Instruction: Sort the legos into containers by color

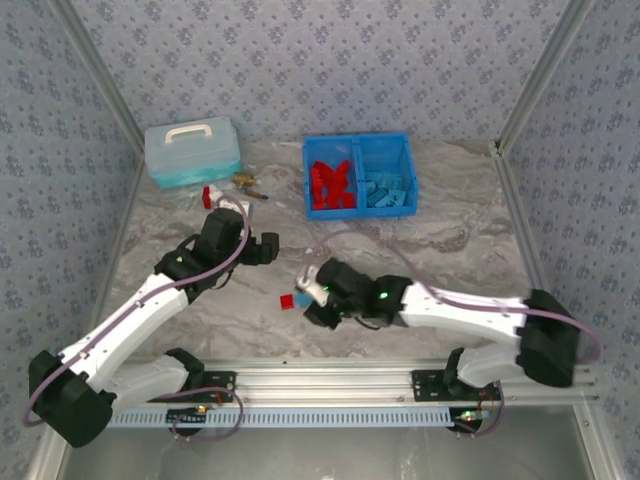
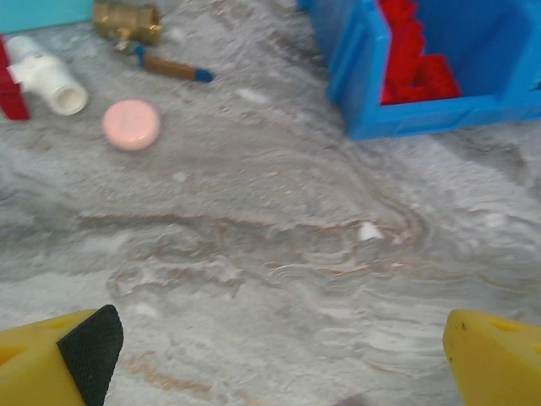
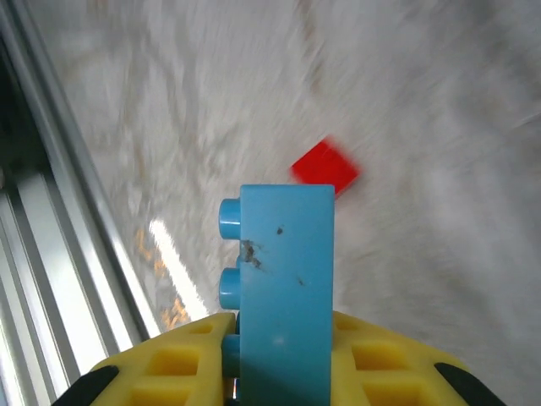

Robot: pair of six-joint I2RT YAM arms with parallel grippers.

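Note:
My right gripper is shut on a light blue lego, which stands upright between the yellow fingers with its studs facing left. Just beyond it a red lego lies on the table. From above, the right gripper sits mid-table beside that red lego. The blue bin stands at the back, red legos in its left compartment and light blue ones in its right. My left gripper hangs open over bare table, nothing between its fingers, with the bin ahead to the right.
A pale teal lidded box stands at the back left. Near it lie a red-and-white plastic valve, a pink disc and a brass fitting. The aluminium rail runs along the near edge.

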